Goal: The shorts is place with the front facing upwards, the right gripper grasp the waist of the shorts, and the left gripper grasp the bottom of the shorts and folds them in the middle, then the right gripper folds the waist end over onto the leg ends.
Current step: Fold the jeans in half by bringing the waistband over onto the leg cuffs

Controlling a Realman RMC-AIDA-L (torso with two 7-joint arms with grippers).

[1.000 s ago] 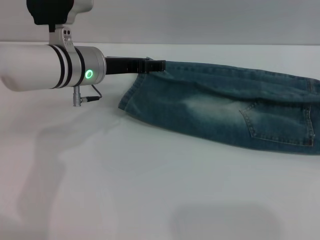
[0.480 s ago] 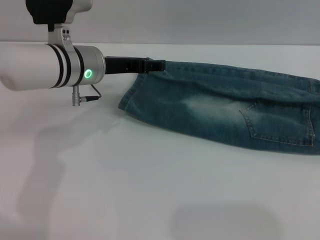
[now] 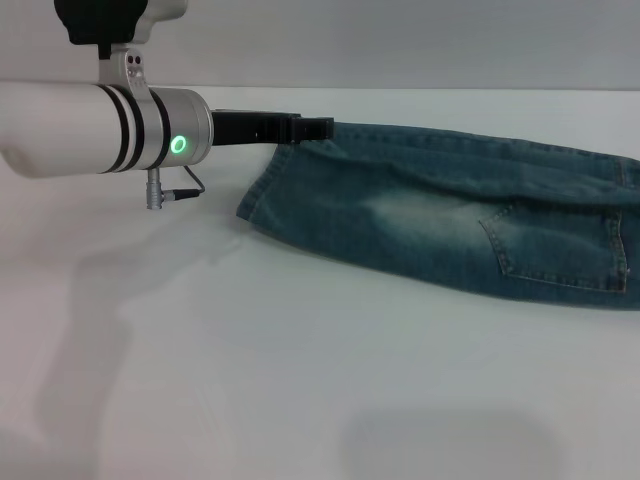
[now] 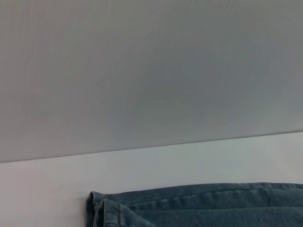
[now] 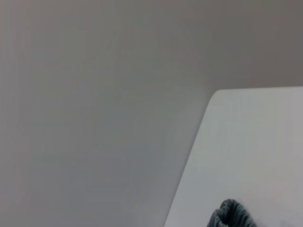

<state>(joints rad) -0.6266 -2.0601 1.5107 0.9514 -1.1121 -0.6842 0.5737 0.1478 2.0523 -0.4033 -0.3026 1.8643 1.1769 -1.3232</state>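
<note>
Nearest to the robot the white table is bare. Further in lie the shorts, already folded lengthwise so that one leg covers the other. Their long axis runs across the table from left to right: the leg ends point to the robot's left, and the pocket side goes toward the right edge of the head view, where the waist is cut off. In the right wrist view a ruffled piece of denim, probably the waist, shows at the border, but the right gripper itself is not visible in any view.

At the far side the left gripper reaches in from the left and sits at the far corner of the leg hem, touching the cloth or somewhere above it. Whether its fingers pinch the hem or stand apart, I cannot tell. I judge that the next fold must carry the waist leftward along this axis onto the leg ends, so the right arm is the nearer one for it.
</note>
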